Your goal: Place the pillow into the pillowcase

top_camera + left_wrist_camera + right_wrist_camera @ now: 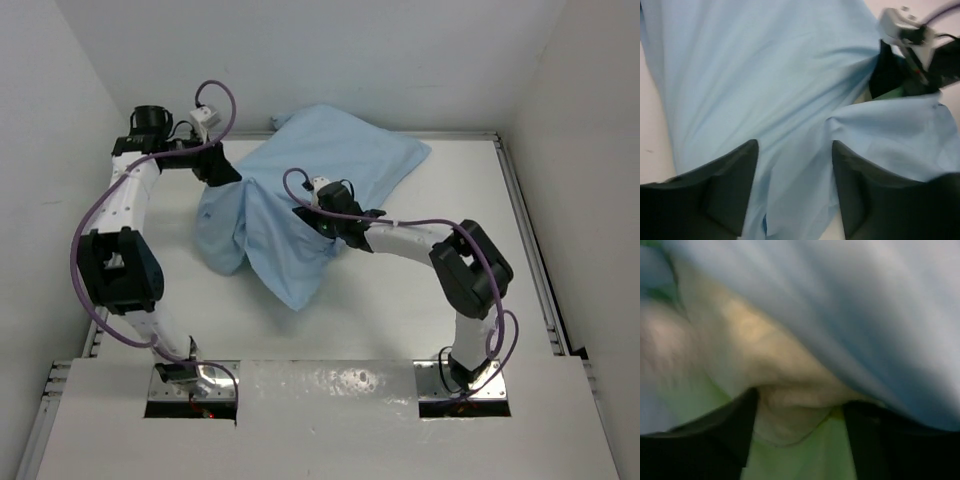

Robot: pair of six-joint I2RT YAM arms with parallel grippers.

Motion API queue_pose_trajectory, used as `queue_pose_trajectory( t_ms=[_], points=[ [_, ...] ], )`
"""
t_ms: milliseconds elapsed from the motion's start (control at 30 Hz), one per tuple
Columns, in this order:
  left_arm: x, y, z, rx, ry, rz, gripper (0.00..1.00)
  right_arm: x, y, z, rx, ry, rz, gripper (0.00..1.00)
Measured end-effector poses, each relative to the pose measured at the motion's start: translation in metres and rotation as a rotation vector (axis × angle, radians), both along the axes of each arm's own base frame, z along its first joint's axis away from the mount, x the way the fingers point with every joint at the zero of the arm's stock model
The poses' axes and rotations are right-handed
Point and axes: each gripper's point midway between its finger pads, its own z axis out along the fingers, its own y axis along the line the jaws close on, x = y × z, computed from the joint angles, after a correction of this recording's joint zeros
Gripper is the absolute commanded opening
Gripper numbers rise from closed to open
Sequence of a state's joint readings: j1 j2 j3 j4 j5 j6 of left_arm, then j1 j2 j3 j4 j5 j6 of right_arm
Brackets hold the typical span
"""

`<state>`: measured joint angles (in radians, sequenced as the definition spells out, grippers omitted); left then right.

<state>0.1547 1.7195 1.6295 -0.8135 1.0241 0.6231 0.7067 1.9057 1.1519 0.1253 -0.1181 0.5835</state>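
Observation:
The light blue pillowcase (330, 170) lies bunched at the back middle of the table and covers the pillow, which is hidden in the top view. My left gripper (222, 170) is at the case's left edge. In the left wrist view its jaws (795, 150) stand wide apart with blue fabric (765, 75) lying between them. My right gripper (330, 228) is pushed under the fabric. In the right wrist view the cream pillow (790, 405) fills the gap of the gripper (800, 400) and touches both fingers, with blue cloth (880, 300) above and green lining (805, 460) below.
White walls close in the table (400, 300) at the back and on both sides. The right arm's wrist and cable (905, 30) show in the left wrist view, close to the left gripper. A metal rail (530, 250) runs along the table's right edge.

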Motion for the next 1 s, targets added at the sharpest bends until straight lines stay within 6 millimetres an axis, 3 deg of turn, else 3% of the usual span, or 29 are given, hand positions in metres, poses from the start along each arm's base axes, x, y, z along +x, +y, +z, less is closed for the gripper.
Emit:
queue_pose_trajectory(
  t_ms=[100, 167, 267, 333, 367, 400, 433, 467, 533, 567, 600, 667, 700, 733, 800, 867, 933, 1000],
  points=[
    [0.01, 0.001, -0.016, 0.071, 0.007, -0.016, 0.83, -0.006, -0.011, 0.015, -0.103, -0.021, 0.082, 0.98],
    [0.014, 0.004, -0.025, 0.097, 0.04, -0.033, 1.0, 0.003, -0.017, 0.037, -0.162, -0.075, 0.085, 0.99],
    [0.025, 0.019, -0.022, 0.105, 0.089, -0.038, 1.0, 0.023, -0.032, 0.091, -0.194, -0.196, 0.014, 0.99],
    [0.036, 0.043, -0.012, 0.093, 0.088, 0.011, 0.99, 0.03, -0.05, 0.136, -0.175, -0.279, -0.057, 0.96],
    [0.038, 0.062, -0.008, 0.093, 0.087, 0.054, 0.94, 0.031, -0.059, 0.159, -0.159, -0.317, -0.09, 0.58],
    [0.036, 0.082, -0.006, 0.103, 0.09, 0.097, 0.5, 0.029, -0.069, 0.177, -0.148, -0.347, -0.117, 0.19],
    [0.03, 0.101, -0.008, 0.126, 0.099, 0.14, 0.21, 0.026, -0.079, 0.194, -0.13, -0.37, -0.147, 0.0],
    [0.023, 0.119, -0.013, 0.164, 0.108, 0.178, 0.04, 0.021, -0.089, 0.207, -0.109, -0.383, -0.179, 0.0],
    [-0.006, 0.148, -0.035, 0.253, 0.166, 0.236, 0.05, 0.006, -0.105, 0.22, -0.07, -0.387, -0.214, 0.02],
    [-0.024, 0.15, -0.049, 0.287, 0.206, 0.234, 0.14, -0.004, -0.11, 0.216, -0.059, -0.376, -0.214, 0.2],
    [-0.047, 0.147, -0.067, 0.323, 0.255, 0.213, 0.45, -0.015, -0.115, 0.206, -0.051, -0.355, -0.214, 0.68],
    [-0.09, 0.133, -0.101, 0.361, 0.377, 0.143, 0.66, -0.039, -0.124, 0.163, -0.082, -0.268, -0.186, 0.86],
    [-0.112, 0.125, -0.119, 0.373, 0.438, 0.106, 0.88, -0.051, -0.128, 0.136, -0.106, -0.212, -0.168, 0.97],
    [-0.132, 0.119, -0.135, 0.379, 0.497, 0.069, 0.99, -0.063, -0.132, 0.105, -0.144, -0.142, -0.153, 0.99],
    [-0.163, 0.11, -0.165, 0.39, 0.606, 0.026, 1.0, -0.097, -0.143, 0.035, -0.245, 0.007, -0.111, 0.99],
    [-0.177, 0.113, -0.186, 0.42, 0.664, 0.042, 1.0, -0.132, -0.15, -0.011, -0.323, 0.118, -0.056, 0.99],
    [-0.179, 0.121, -0.201, 0.46, 0.687, 0.086, 1.0, -0.158, -0.148, -0.036, -0.371, 0.182, 0.005, 0.99],
    [-0.17, 0.13, -0.21, 0.49, 0.68, 0.136, 1.0, -0.166, -0.132, -0.043, -0.358, 0.194, 0.044, 0.99]
  ],
)
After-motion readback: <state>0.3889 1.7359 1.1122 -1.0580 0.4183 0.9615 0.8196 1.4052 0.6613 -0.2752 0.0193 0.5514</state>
